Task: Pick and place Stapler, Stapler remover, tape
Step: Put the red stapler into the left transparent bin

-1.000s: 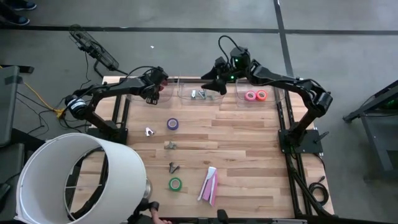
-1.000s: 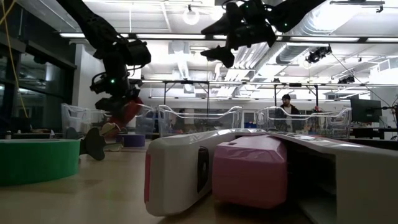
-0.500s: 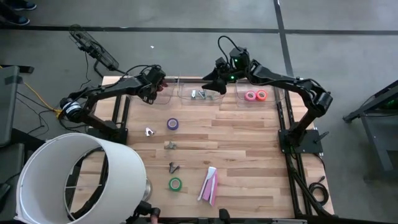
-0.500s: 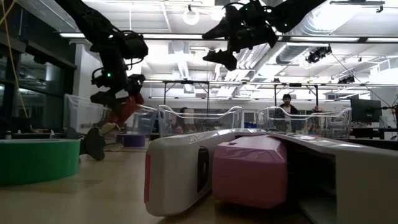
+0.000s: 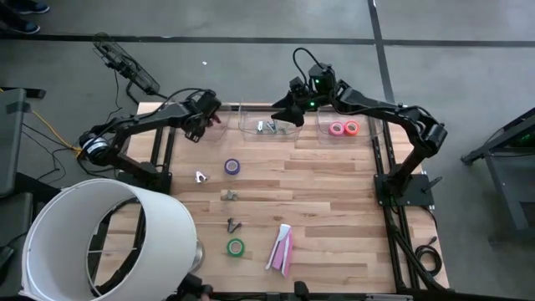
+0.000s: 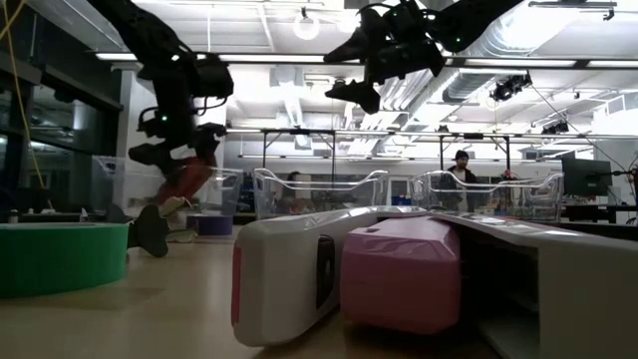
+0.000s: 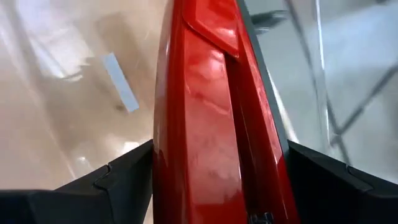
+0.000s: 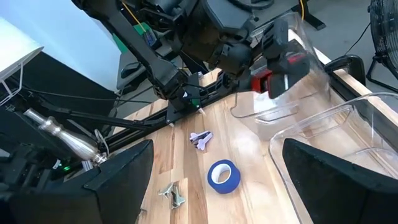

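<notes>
Currently three clear bins sit along the desk's far edge. The left gripper (image 5: 203, 119) grasps the red stapler (image 7: 214, 118) over the far-left bin (image 5: 216, 126). The middle bin (image 5: 269, 126) holds metal stapler removers (image 5: 266, 127); the right gripper (image 5: 286, 112) hangs above it, jaws spread and empty. The far-right bin (image 5: 349, 128) holds the pink tape (image 5: 336, 128) and red-orange tape (image 5: 352, 128). On the desk: purple tape (image 5: 232, 167) mid-board, green tape (image 5: 236, 247) and a pink-and-white stapler (image 5: 281, 248) near the front edge.
</notes>
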Available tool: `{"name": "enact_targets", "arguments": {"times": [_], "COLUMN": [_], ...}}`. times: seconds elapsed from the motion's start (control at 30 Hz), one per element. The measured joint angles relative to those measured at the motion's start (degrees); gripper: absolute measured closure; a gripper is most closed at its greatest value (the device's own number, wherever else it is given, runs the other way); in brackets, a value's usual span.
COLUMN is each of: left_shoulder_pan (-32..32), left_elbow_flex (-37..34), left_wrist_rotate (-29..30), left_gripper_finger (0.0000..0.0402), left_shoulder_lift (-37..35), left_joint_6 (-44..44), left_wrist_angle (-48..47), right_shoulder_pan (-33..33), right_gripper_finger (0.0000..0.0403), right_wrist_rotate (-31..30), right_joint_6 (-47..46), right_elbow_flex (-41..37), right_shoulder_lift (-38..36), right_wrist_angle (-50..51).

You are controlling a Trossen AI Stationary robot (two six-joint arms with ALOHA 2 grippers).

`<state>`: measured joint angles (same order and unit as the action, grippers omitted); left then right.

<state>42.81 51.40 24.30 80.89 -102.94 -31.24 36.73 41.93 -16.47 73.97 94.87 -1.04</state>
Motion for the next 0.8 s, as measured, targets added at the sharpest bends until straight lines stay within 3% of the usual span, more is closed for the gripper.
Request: {"name": "enact_targets", "arguments": {"times": [0.5,0.8], "left_shoulder_pan": [0.0,-0.1], "left_elbow_flex": [0.0,0.0], "left_wrist_rotate": [0.2,0.5], "left_gripper_finger": [0.0086,0.0086], "left_shoulder_lift": [0.0,0.0], "left_joint_6": [-7.9,-6.8], "left_wrist_angle": [1.4,0.5], "right_shoulder_pan": [0.0,0.0], "right_gripper_finger": [0.0055,0.0055], "right_wrist_rotate": [0.0,0.0], "right_joint_6": [-0.2,0.0], "right_elbow_flex": [0.0,0.0], "right_shoulder_lift": [0.0,0.0], "right_wrist_angle": [0.0,0.0]}}
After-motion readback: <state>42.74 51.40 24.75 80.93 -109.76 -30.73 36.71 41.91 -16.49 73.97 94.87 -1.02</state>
